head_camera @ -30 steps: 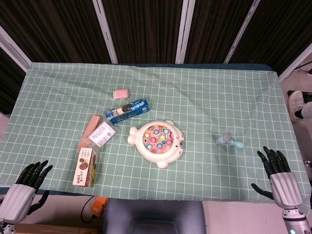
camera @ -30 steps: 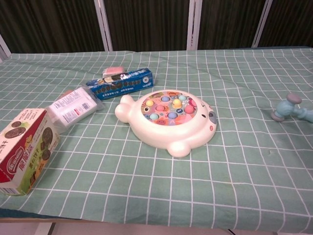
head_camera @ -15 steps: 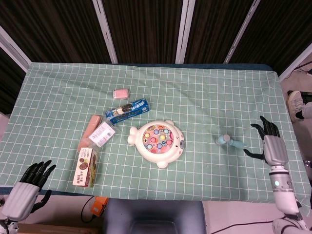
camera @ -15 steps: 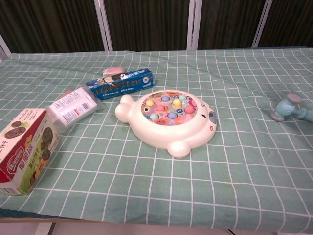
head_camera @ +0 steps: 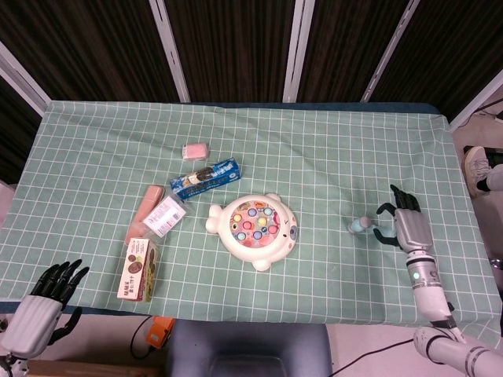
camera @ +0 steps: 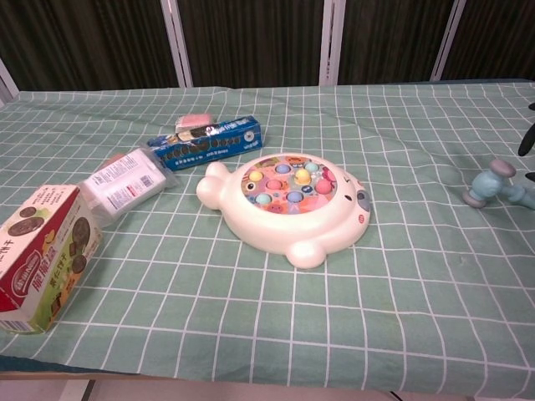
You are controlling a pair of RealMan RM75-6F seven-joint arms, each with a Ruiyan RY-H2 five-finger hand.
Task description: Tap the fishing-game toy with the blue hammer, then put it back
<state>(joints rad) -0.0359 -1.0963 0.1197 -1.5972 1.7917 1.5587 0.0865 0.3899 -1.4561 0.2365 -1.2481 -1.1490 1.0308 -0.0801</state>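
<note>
Table: a green checked cloth (head_camera: 330, 141) is covering it in front of dark slatted panels. Hammer (head_camera: 363, 225): blue, lying flat on the cloth toward the right edge, well apart from the toy (head_camera: 254, 229), which is sitting near the middle toward the front edge. Long axis: running roughly left to right, parallel with the front edge; the grey-tipped head is pointing toward the toy, and the handle is trailing toward the right edge, under the right hand (head_camera: 403, 222). Right hand: hovering over the handle end with fingers spread and curving down, gripping nothing; whether a fingertip is touching the handle cannot be told. In the chest view only parts of several dark fingers are showing at the right border, just above the hammer (camera: 493, 185). Left hand (head_camera: 49, 292): hanging off the front left corner, fingers apart, holding nothing, far from the hammer. Judgement: the right hand is by far the nearer, and the coming grasp is likely turning on closing across the handle, square to its axis.
</note>
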